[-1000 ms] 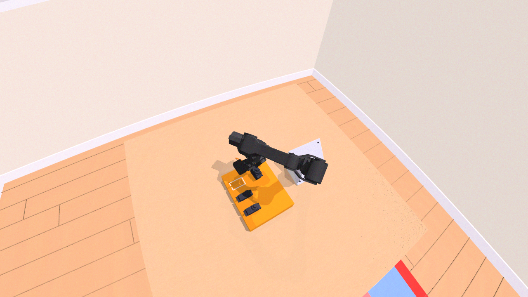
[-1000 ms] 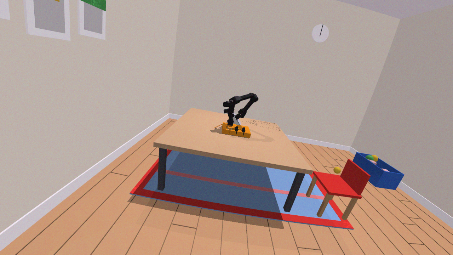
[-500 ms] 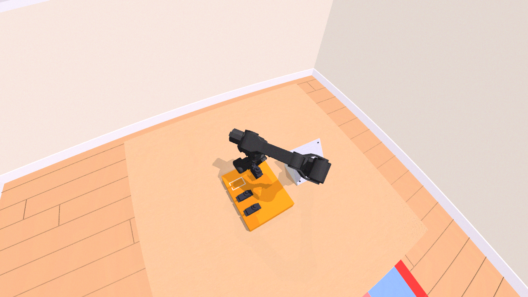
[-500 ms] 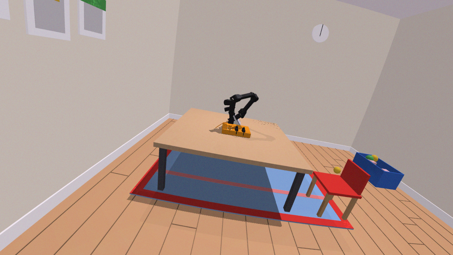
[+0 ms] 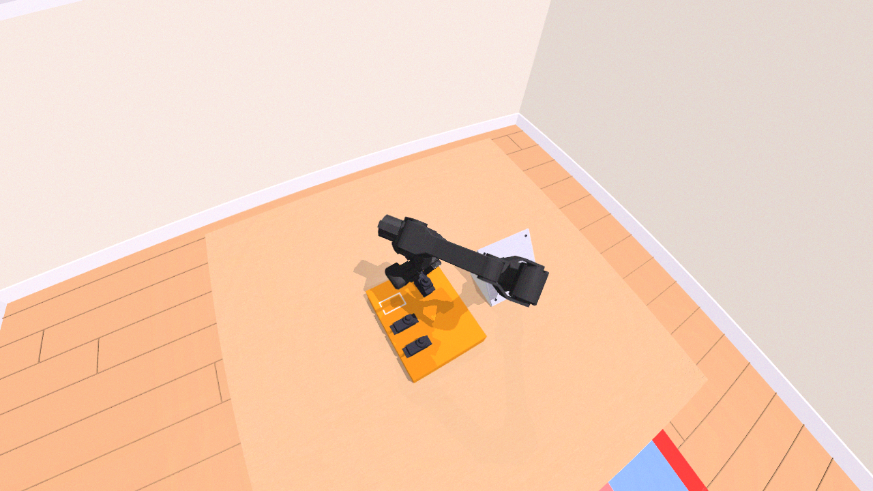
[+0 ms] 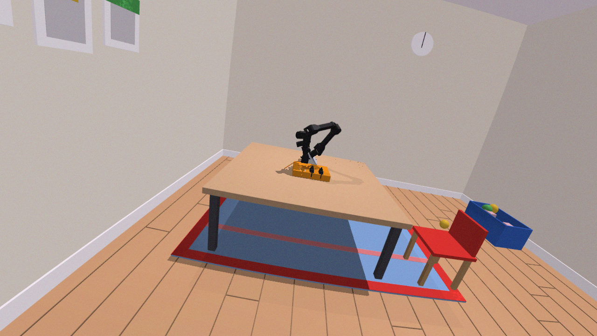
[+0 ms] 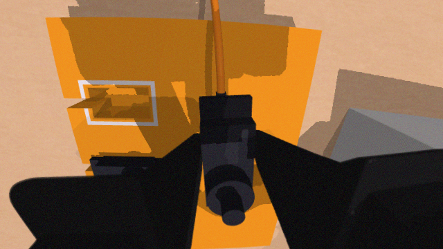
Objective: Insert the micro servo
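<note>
My gripper (image 7: 226, 138) is shut on the loose micro servo (image 7: 226, 152) (image 5: 425, 286), one finger on each side of its dark body. The output shaft (image 7: 233, 216) points up toward the wrist camera. The orange cable (image 7: 218, 52) runs away over the deck (image 7: 270, 111) (image 5: 459, 343) (image 6: 300, 172). I cannot tell whether the servo touches the deck. The white outline (image 7: 121, 122) (image 5: 395, 309) marks the empty pocket, left of the servo in the wrist view; its notch opens left. The servo's long side lies about a quarter turn from the pocket's.
Two dark servos sit in the deck's other pockets, one (image 5: 404, 323) (image 6: 311, 169) beside the empty pocket and one (image 5: 417, 346) (image 6: 321, 171) farther along. The grey arm base (image 5: 506, 244) (image 7: 387, 131) stands beside the deck on the wooden table (image 5: 305, 366) (image 6: 250, 184).
</note>
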Tool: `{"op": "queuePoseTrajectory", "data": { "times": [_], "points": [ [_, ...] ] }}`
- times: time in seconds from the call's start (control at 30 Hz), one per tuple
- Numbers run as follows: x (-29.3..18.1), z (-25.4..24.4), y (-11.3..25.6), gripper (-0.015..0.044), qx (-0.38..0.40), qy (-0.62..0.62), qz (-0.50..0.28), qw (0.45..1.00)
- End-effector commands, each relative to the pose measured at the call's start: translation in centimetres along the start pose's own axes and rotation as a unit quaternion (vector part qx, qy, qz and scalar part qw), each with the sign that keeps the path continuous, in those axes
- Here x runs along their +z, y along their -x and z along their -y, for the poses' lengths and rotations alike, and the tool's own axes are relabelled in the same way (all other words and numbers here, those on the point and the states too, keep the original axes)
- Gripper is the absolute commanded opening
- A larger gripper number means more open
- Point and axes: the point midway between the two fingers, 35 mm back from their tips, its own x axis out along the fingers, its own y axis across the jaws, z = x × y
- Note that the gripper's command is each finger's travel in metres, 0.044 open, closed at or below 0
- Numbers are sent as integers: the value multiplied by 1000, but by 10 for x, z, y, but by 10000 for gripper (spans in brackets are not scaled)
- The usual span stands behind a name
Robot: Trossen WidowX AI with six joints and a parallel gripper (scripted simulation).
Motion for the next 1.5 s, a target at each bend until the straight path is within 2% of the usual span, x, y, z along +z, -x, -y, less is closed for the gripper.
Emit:
{"op": "queuePoseTrajectory", "data": {
  "times": [0.0,0.33,0.67,1.47],
  "points": [
    [-3,-1,1,0,4,23,-1,1000],
    [-3,-1,1,0,4,189,0,982],
    [-3,-1,1,0,4,353,0,936],
    [-3,-1,1,0,3,677,2,736]
  ]
}}
